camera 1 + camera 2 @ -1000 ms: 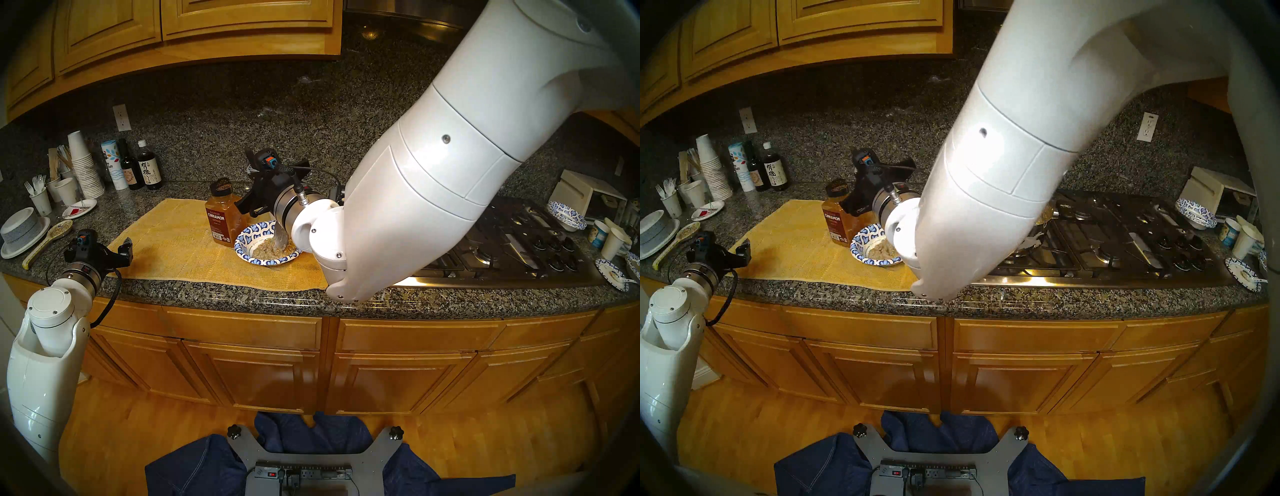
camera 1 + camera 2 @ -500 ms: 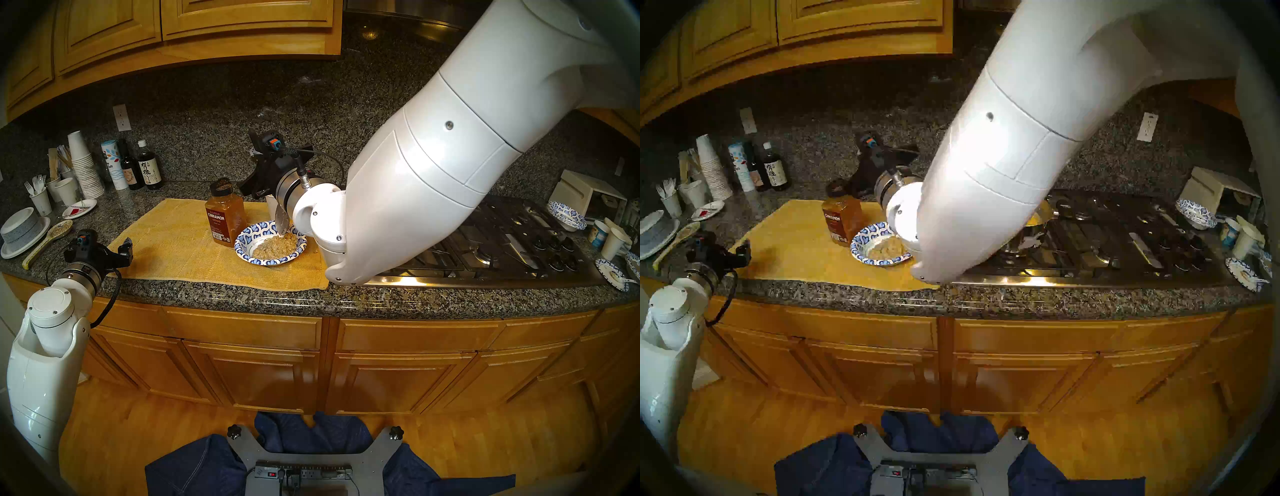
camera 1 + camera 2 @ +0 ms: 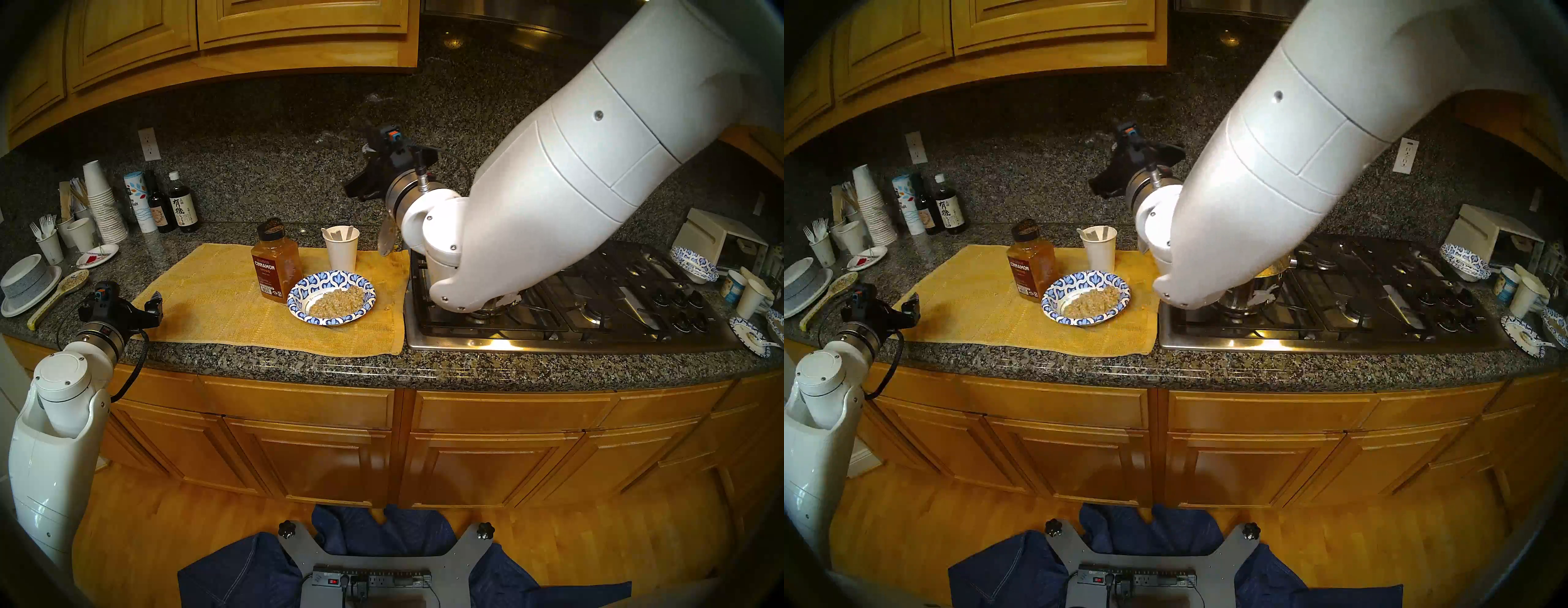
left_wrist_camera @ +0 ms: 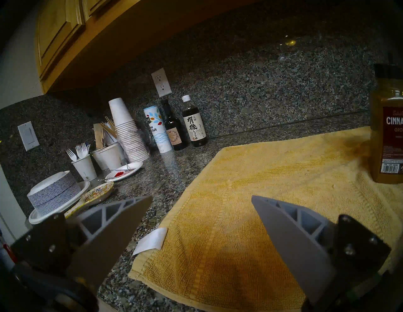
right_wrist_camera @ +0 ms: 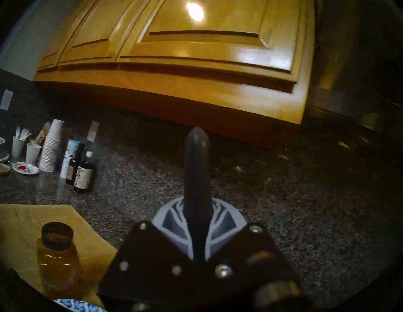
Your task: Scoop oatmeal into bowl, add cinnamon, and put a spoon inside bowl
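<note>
I see the oatmeal (image 3: 337, 302) heaped in the bowl (image 3: 331, 303) on the yellow towel (image 3: 220, 297), with the cinnamon (image 3: 275, 263) just beside its left rim. Behind the bowl, white spoons (image 3: 339, 232) stand in a paper cup (image 3: 341, 248). My right fingers (image 5: 198, 209), above and right of the bowl, are clamped on the serving spoon (image 3: 387, 237). My left fingers (image 4: 201, 199) gape wide, empty, over the towel's near left corner on the tabletop (image 3: 263, 361)

A yellow towel (image 3: 220, 305) covers the granite counter (image 3: 297, 365) beside a gas stove (image 3: 594, 305); two dark sauce bottles (image 3: 174, 208) stand back left.
</note>
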